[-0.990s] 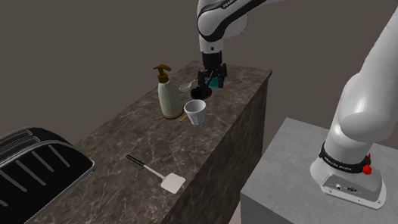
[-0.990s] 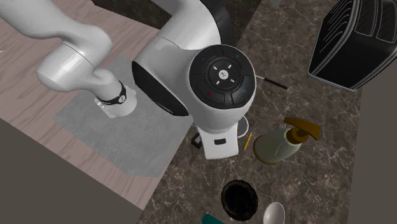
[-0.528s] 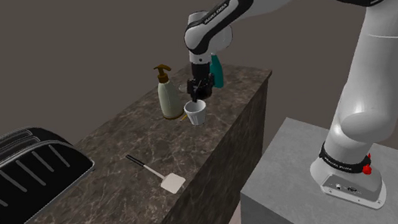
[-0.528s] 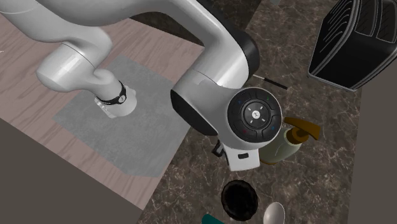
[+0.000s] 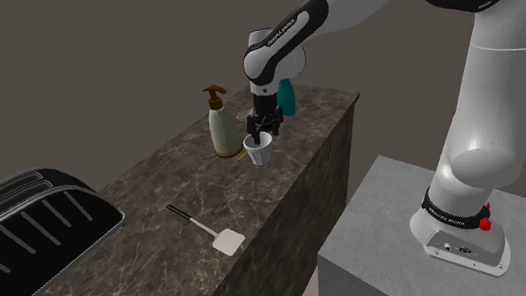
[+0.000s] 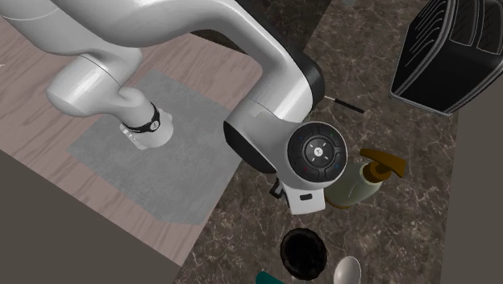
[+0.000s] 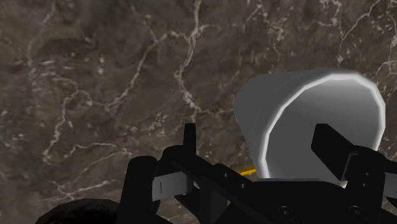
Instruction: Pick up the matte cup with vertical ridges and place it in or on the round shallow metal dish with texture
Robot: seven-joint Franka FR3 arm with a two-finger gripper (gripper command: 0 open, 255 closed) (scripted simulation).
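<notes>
A small white cup [image 5: 260, 151] stands upright on the dark marble counter [image 5: 147, 209], just in front of the soap bottle. My gripper [image 5: 260, 130] hangs right over the cup's rim, open. In the wrist view the cup [image 7: 299, 102] is close below; one finger [image 7: 189, 137] is outside its wall and the other is over its mouth, and neither touches it. The gripper [image 7: 257, 139] holds nothing. The round dark dish [image 6: 304, 252] lies on the counter just beyond the cup; in the second exterior view the arm's wrist covers the cup.
A cream soap dispenser [image 5: 224, 126] stands beside the cup and a teal bottle [image 5: 287, 97] behind the gripper. A white spatula [image 5: 211, 231] lies mid-counter, and a dark ribbed appliance [image 5: 19, 233] sits at the shoulder view's left. A thin yellow stick [image 7: 247, 169] lies by the cup. The grey stand [image 5: 432, 245] is at lower right.
The arm has swung from above the dish toward the shoulder view's left and come down over the cup. The fingers stayed open.
</notes>
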